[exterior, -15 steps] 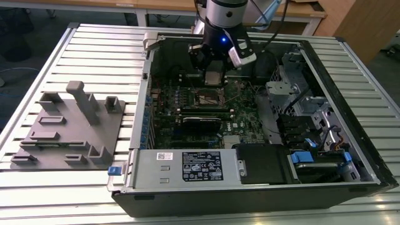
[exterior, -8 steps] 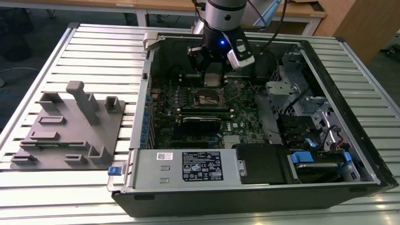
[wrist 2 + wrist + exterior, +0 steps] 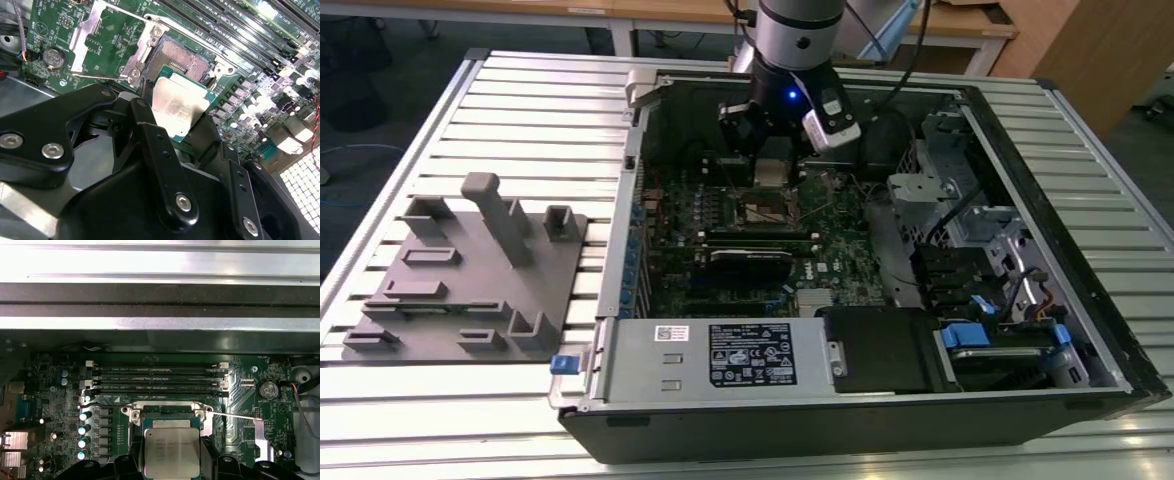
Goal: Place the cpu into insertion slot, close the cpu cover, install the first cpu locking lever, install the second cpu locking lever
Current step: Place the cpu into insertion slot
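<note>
As claw [image 3: 171, 463] grips cpu [image 3: 171, 447], insertion slot [image 3: 167, 416] is part-hidden.

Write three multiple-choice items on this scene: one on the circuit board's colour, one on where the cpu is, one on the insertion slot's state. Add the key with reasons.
1. What colour is the circuit board?
A. Blue
B. Red
C. Green

2. Where is the cpu relative to the insertion slot?
A. Seated in it
B. Held in the gripper, close by the slot
C. Lying loose on the circuit board, far from it

3. What state is the insertion slot in?
A. Open and bare, with the cpu cover swung back
B. Shut under the cover
C. Filled with a chip

Key:
1 C, since the board shows green in both wrist views.
2 B, since the black fingers clamp the chip's sides beside the slot.
3 A, since the slot's dark centre lies exposed and the cover stands off to one side.
</note>
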You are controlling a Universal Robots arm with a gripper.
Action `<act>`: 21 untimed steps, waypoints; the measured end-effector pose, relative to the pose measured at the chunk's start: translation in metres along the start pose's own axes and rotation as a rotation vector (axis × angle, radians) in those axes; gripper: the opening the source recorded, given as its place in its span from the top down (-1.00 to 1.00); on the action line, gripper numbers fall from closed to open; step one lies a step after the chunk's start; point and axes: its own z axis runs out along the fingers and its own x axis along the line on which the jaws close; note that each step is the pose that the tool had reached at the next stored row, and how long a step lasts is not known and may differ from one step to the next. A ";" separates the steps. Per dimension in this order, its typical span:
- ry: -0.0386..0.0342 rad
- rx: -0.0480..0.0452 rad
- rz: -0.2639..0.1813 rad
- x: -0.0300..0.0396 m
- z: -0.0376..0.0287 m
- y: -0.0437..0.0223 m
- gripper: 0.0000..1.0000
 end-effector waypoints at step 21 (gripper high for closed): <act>-0.0025 0.0003 0.030 0.0001 0.0070 -0.0040 -0.07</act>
